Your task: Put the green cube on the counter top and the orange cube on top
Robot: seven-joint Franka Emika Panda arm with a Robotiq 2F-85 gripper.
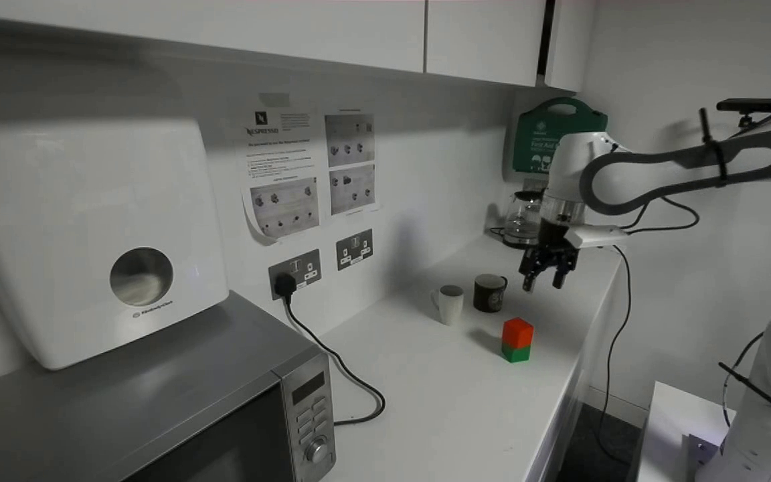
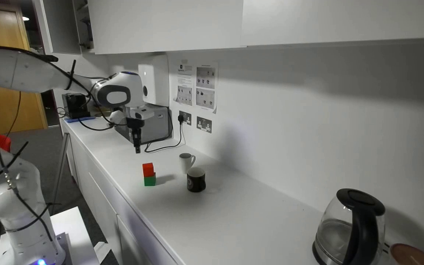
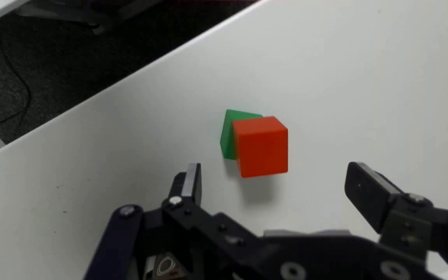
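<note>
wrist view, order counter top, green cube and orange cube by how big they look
1. Counter top
2. Orange cube, nearer the camera
3. Green cube, partly hidden, so the cubes' true sizes stay unsure

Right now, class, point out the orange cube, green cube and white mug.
Orange cube (image 3: 263, 153), wrist view, largest visible face.
Green cube (image 2: 149, 181), in an exterior view, side face.
White mug (image 1: 452, 309), in an exterior view, body.
</note>
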